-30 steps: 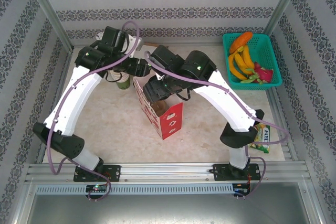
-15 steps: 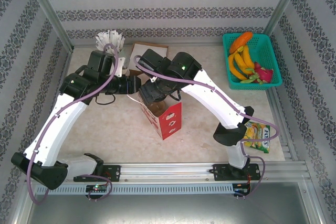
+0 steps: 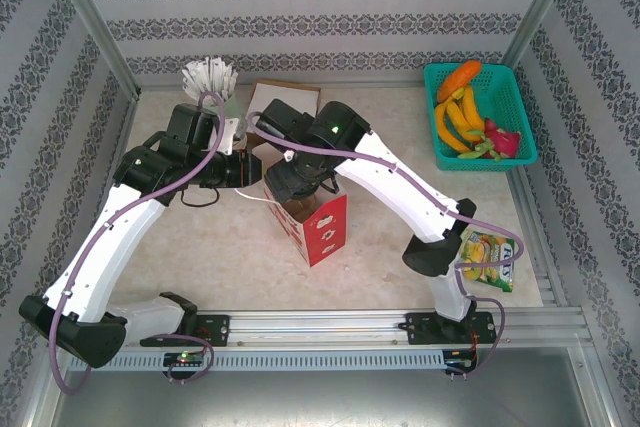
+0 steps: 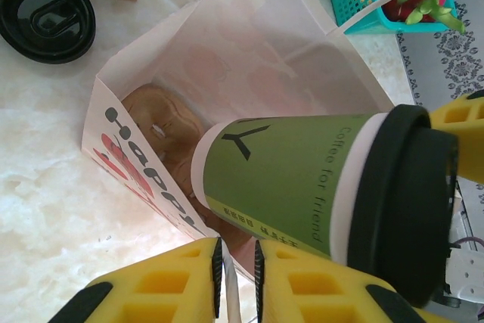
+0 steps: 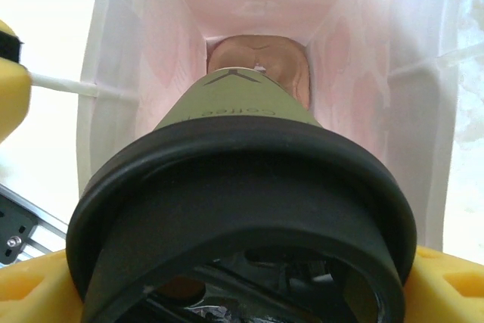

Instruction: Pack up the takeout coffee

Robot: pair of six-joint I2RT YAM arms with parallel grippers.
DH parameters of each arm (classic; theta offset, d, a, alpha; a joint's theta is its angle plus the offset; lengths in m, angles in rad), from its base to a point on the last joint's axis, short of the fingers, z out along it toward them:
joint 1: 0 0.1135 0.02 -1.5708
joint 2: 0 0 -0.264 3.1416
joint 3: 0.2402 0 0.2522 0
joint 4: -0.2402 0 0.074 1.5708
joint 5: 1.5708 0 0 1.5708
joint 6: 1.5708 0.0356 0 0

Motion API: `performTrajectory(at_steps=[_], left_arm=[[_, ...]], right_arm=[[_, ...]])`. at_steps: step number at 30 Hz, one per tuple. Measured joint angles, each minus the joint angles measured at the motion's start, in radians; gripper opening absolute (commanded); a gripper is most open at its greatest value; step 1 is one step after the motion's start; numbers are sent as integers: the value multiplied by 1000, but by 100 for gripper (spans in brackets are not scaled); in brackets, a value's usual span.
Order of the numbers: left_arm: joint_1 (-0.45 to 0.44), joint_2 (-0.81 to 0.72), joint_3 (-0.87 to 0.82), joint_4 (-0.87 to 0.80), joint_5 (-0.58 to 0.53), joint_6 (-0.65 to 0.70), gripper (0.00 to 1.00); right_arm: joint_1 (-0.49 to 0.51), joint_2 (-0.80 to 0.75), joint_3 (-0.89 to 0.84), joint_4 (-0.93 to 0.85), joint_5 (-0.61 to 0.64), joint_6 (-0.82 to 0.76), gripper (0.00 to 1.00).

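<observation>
Near table centre, seen from above: a white paper bag with red print [image 3: 322,232] stands upright, mouth open. Right gripper [image 3: 297,187] hangs over it, clamped across the round black plastic lid of the small pale-green paper takeout coffee [image 4: 302,179]; yellow fingers [image 4: 461,115] flank the lid. Gripping at the lid leaves the cup's body free to go down between the bag walls, I'd judge. Cup points base-first into the bag, with the base at the mouth or just inside; can't tell which. Not yet seated.

Left gripper [image 4: 237,262] comes at the bag from nine o'clock, jaws nearly together on a thin white strip of it. Rim or handle, unclear. Likely reason: keep the mouth spread and the bag steady.

Brown moulded cup holder lies on the bag's bottom. The cup must settle into one of its sockets, or tipping is a risk.

Teal plastic basket of fruit [image 3: 508,82] sits at two o'clock, well apart.
</observation>
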Motion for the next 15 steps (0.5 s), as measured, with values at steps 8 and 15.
performTrajectory(at_steps=[8,15], left_arm=[[0,-25,-13,1,16,19,22],[0,-28,-30,26,71,19,23]], right_arm=[[-31,11,-5,0,45,0,56],[-32,47,-9,0,37,-18,56]])
